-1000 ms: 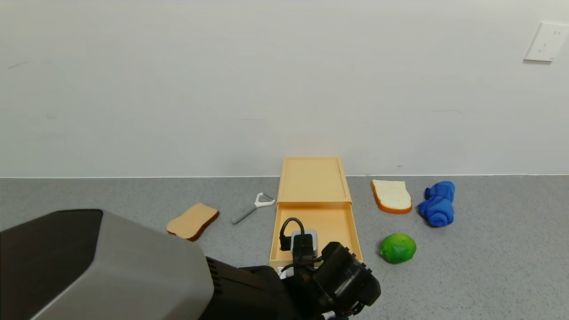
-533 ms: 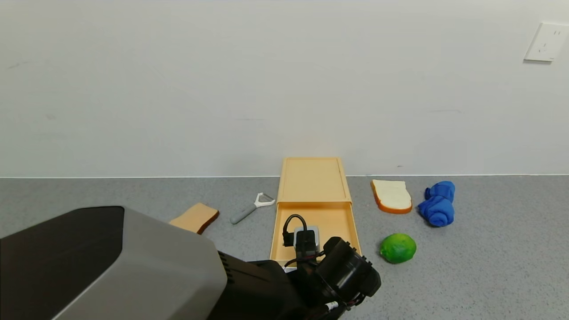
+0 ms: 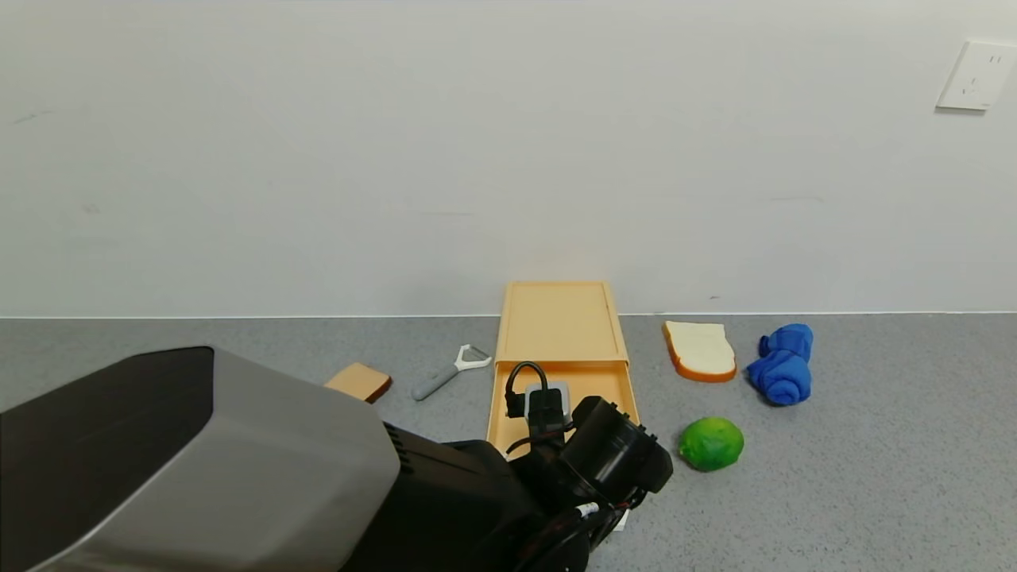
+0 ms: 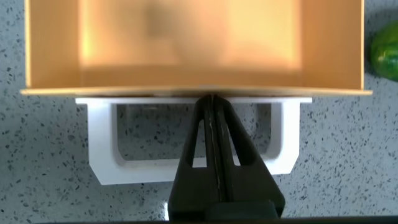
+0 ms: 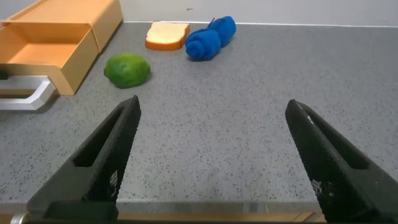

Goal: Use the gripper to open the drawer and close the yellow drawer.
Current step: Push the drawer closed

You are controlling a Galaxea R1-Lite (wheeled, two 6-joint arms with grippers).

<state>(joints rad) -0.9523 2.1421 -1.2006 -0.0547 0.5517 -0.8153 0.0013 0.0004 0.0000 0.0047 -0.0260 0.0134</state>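
The left gripper [image 4: 213,102] has its two fingers pressed together, with the tip inside the white handle [image 4: 193,144] and against the drawer's front edge. The drawer [image 3: 562,395] (yellow, partly pulled out) sits on the grey table [image 3: 874,477]. A green lime [image 3: 711,443] lies just beside it. The right gripper [image 5: 214,130] waits well apart, fingers wide.

Plain white wall [image 3: 397,159] with socket plate [image 3: 976,75], grey speckled countertop [image 3: 874,445].
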